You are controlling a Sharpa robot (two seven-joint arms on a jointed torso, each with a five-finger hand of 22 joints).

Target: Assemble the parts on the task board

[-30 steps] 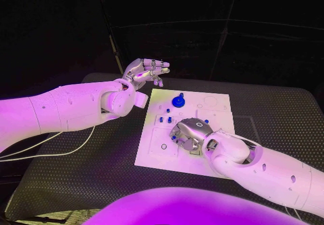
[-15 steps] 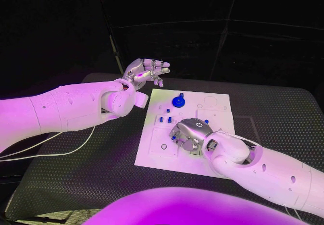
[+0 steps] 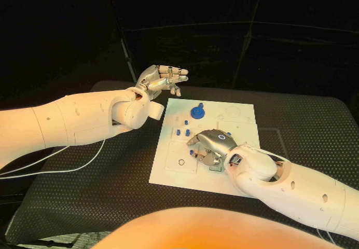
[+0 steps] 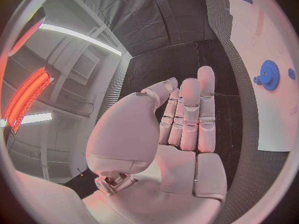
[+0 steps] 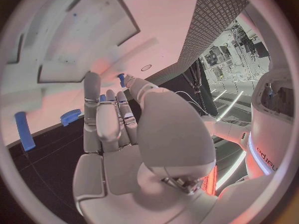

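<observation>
Right hand (image 3: 210, 147) perhaps shifted, task board (image 3: 240, 115) mid-table

Black table (image 3: 90, 197), dark backdrop, ceiling striplights (image 4: 81, 37)

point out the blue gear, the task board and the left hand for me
blue gear (image 3: 197, 112), head view, on the gear's round face
task board (image 3: 174, 175), head view, on a bare near part of the white plate
left hand (image 3: 159, 79), head view, on the middle of the raised hand
</observation>
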